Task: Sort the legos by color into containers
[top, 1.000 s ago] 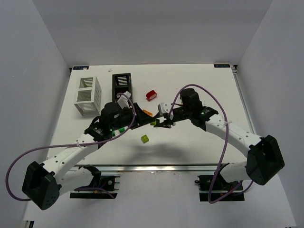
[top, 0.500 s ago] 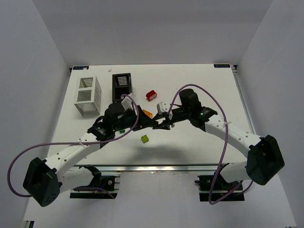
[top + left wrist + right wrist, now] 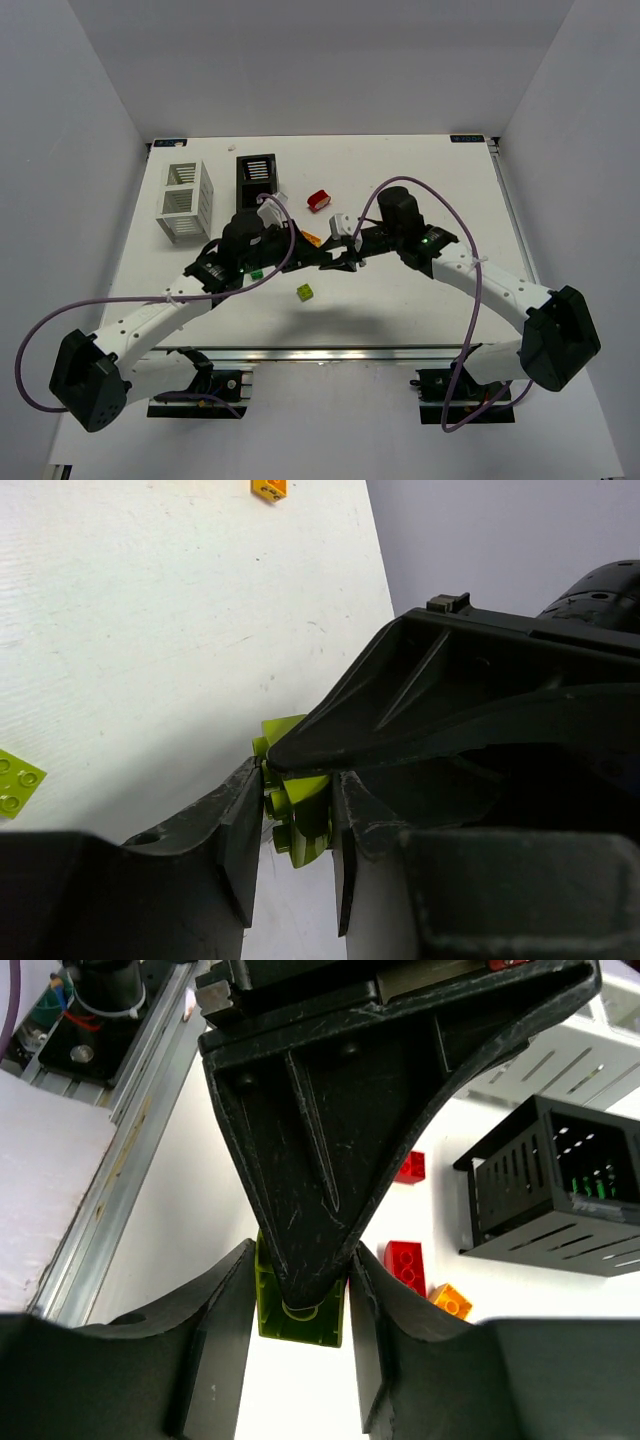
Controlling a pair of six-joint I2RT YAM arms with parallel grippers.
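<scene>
**A:** What sits closest to the arm bases?

**B:** A small yellow-green brick, lying loose on the bench and not yet sorted.

**A:** And just beyond it, where the two arms meet?

**B:** Both have hold of the same yellow-green brick. The left pincer is clamped on it from one side. The right pincer squeezes it from the opposite side, so the fingers of the two interlock around it. The brick is held well above the bench.

**A:** Why would two pincers grip one brick?

**B:** I see two likely reasons. It could be a hand-over, since the bins stand on the left arm's side and passing the brick across would save the right arm a long reach. The left wrist view also suggests a lump of more than one piece, so they may be pulling joined bricks apart. The pictures do not settle it.

**A:** What lies further out?

**B:** An orange brick is just behind the pincers, and a red brick is a little past that. Both wait in the open.

**A:** And the bins?

**B:** They are farthest back. The black bin shows something green through its slats in the right wrist view, so green probably goes there. The white bin stands beside it, further to the left.
</scene>
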